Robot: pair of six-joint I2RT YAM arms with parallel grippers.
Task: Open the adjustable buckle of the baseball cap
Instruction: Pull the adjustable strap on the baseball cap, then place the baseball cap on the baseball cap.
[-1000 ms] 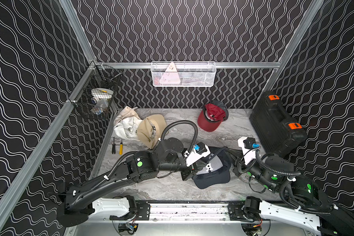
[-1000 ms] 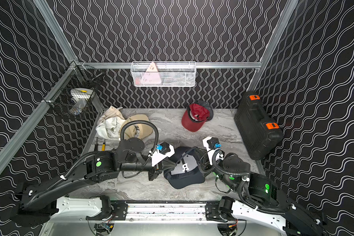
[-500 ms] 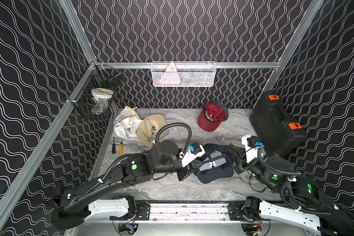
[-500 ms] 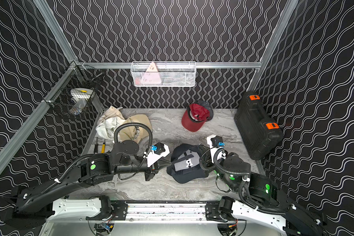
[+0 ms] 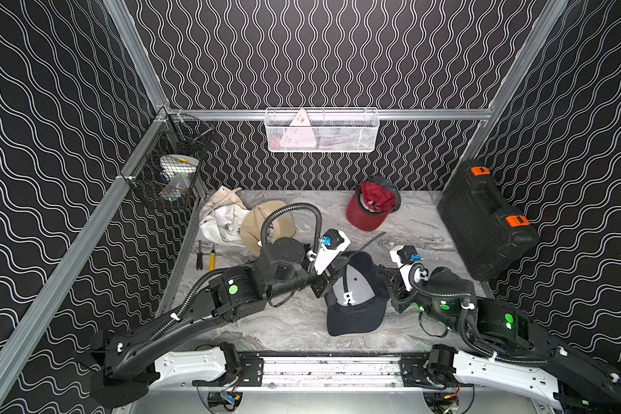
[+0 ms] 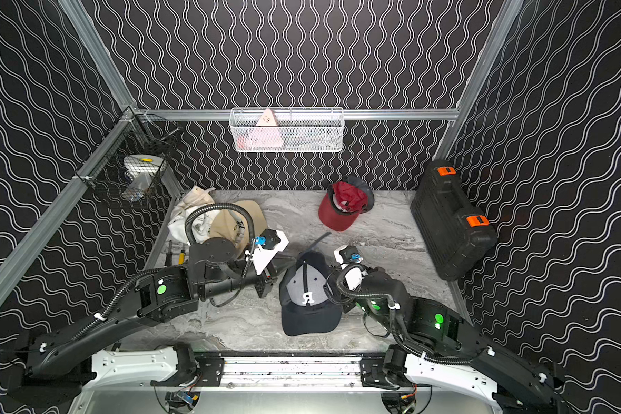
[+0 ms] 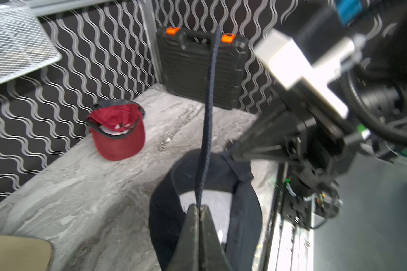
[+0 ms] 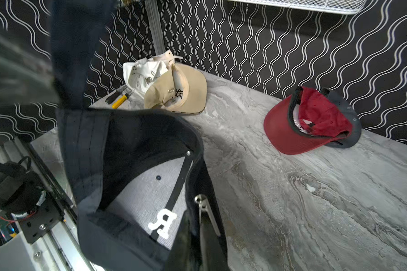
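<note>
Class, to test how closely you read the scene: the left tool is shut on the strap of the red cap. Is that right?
Not quite. The left tool is shut on the strap of the navy cap, not the red cap, which lies apart with nothing touching it. The left wrist view shows this.

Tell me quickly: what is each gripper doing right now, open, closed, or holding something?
Left gripper: closed on the strap of the navy cap.
Right gripper: closed on the navy cap's rim, beside the metal buckle.
</note>
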